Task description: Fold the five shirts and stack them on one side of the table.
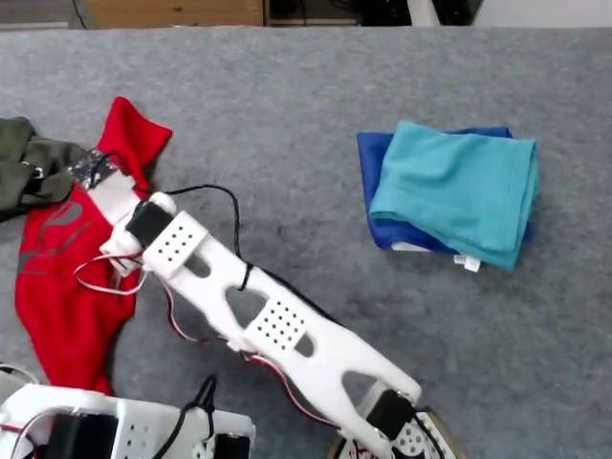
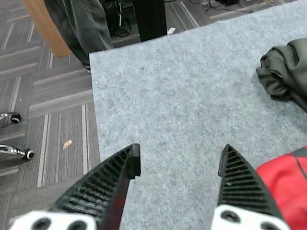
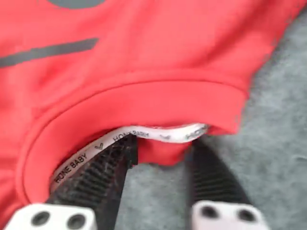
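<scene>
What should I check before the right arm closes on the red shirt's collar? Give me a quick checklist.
1. Right gripper open at the red shirt's collar: ok.
2. Collar edge lying between the fingers: ok.
3. Only one layer of cloth in the bite: cannot tell.
4. Left gripper open and holding nothing: ok.
5. Red shirt lying flat for folding: not ok, it is rumpled beside the olive shirt.
6. Teal shirt folded and stacked on the blue shirt: ok.
</scene>
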### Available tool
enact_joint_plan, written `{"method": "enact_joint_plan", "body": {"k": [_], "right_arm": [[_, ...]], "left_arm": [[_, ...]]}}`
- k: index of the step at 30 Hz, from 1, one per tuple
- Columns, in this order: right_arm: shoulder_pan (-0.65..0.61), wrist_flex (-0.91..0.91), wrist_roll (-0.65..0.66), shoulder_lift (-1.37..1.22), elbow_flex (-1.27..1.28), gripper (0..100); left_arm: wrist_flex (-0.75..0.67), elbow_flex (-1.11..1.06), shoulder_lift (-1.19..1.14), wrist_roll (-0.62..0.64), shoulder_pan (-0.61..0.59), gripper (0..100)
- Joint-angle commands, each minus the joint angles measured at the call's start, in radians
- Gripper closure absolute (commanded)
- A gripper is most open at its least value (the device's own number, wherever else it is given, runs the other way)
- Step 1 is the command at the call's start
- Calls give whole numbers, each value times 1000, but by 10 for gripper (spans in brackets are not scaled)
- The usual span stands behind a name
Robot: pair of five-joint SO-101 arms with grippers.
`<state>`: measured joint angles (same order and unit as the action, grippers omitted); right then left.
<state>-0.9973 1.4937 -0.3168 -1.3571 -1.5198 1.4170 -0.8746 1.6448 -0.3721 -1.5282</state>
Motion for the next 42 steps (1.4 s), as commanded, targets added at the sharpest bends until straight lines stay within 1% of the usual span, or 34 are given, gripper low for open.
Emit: {"method": "enact_joint_plan", "body": {"k": [1, 3, 6, 10, 13, 16, 19, 22, 26, 30, 33, 35, 38, 42], "right_arm": [[30, 77, 12, 28, -81, 970], [30, 164, 17, 50, -113, 998], [31, 295, 23, 88, -150, 998], [74, 296, 69, 194, -54, 998], [104, 296, 127, 321, 131, 998], [125, 296, 172, 516, 472, 998], [147, 292, 209, 727, 866, 998], [180, 264, 244, 917, 1207, 998], [219, 176, 265, 1182, 1578, 998], [222, 157, 304, 1431, 1883, 998], [252, 161, 347, 1598, 2072, 997], [292, 161, 404, 1696, 2184, 997], [418, 183, 489, 1824, 2199, 997], [558, 212, 671, 1945, 2204, 996]], "left_arm": [[-20, -23, -2, 9, -11, 733], [-21, -34, -2, 9, -11, 733], [-21, -35, -2, 9, 38, 733], [-17, -32, -2, 14, 121, 733], [-17, -32, -8, 15, 172, 733], [-21, -21, -76, 52, 215, 733], [-12, 34, -232, 98, 269, 733], [-3, 157, -452, 170, 327, 733], [91, 408, -751, 250, 488, 733], [152, 620, -1001, 362, 641, 733], [180, 736, -1168, 427, 740, 738], [203, 806, -1260, 446, 816, 755], [242, 908, -1369, 477, 919, 760], [269, 1042, -1484, 566, 1040, 759]]}}
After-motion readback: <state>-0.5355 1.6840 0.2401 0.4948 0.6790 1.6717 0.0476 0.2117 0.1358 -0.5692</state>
